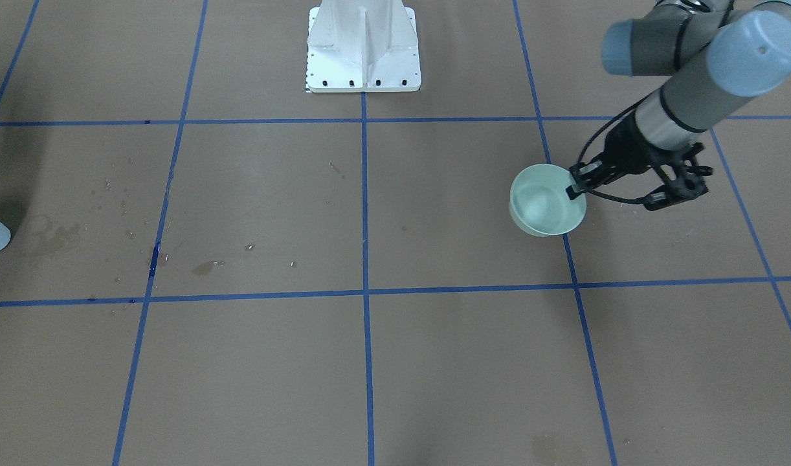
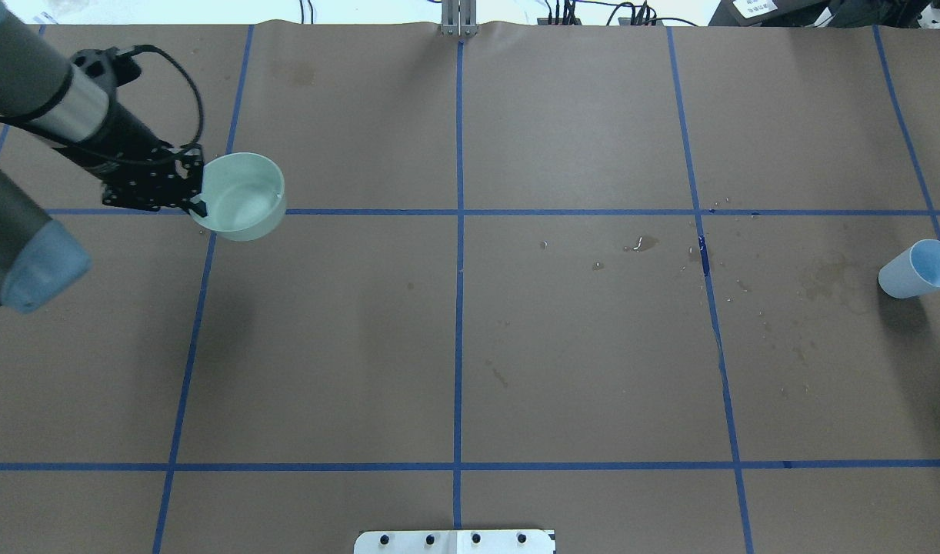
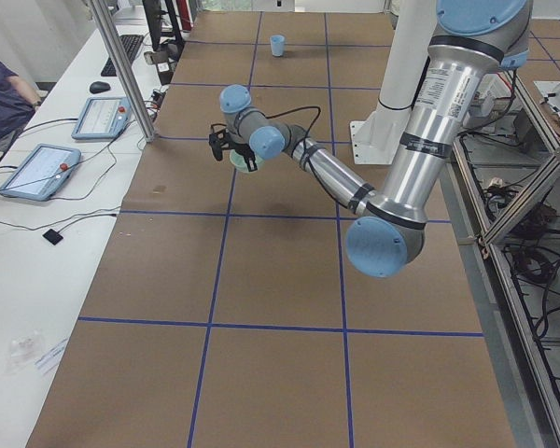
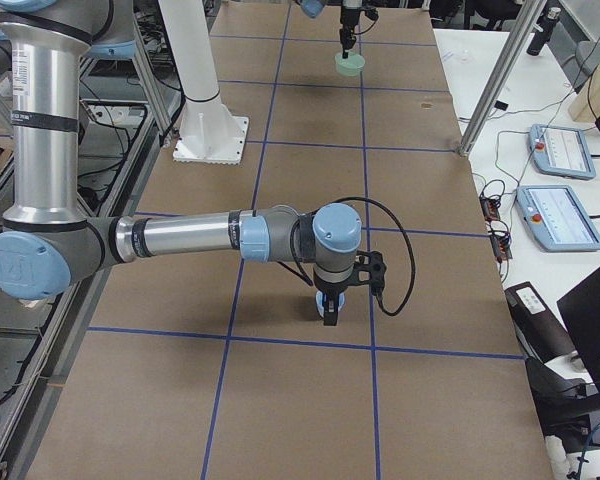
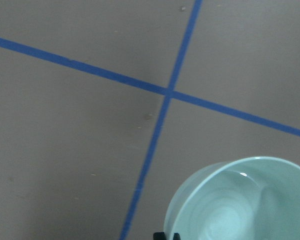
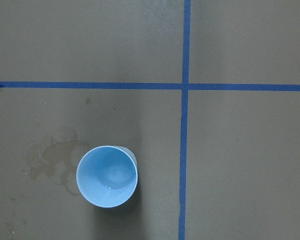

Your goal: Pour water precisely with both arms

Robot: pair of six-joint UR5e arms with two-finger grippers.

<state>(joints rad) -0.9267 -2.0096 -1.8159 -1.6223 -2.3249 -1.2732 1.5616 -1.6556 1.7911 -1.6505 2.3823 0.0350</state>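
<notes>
Now the left end effector (image 2: pixel 199 201) pinches the rim of the green bowl (image 2: pixel 243 201) to hold the water (image 5: pixel 230 220) level, while the right end effector (image 4: pixel 330 308) hangs over the blue cup (image 6: pixel 106 176), and whether it's open or closed I cannot tell.

Pale green bowl (image 5: pixel 187 200) of water (image 5: pixel 225 220) beside blue tape cross (image 5: pixel 167 92).

The surface (image 2: pixel 578 369) under me is matt brown paper, darkened in places by wet stains (image 2: pixel 828 275) and crossed with smooth blue tape (image 2: pixel 458 346). The bowl (image 2: pixel 243 196) looks like smooth, glossy pale-green plastic. The cup (image 6: pixel 106 175) is smooth too, a duller blue. My left arm (image 1: pixel 693 90) is satin grey metal with plastic-looking caps, and my left hand (image 1: pixel 573 183) is matt black.
</notes>
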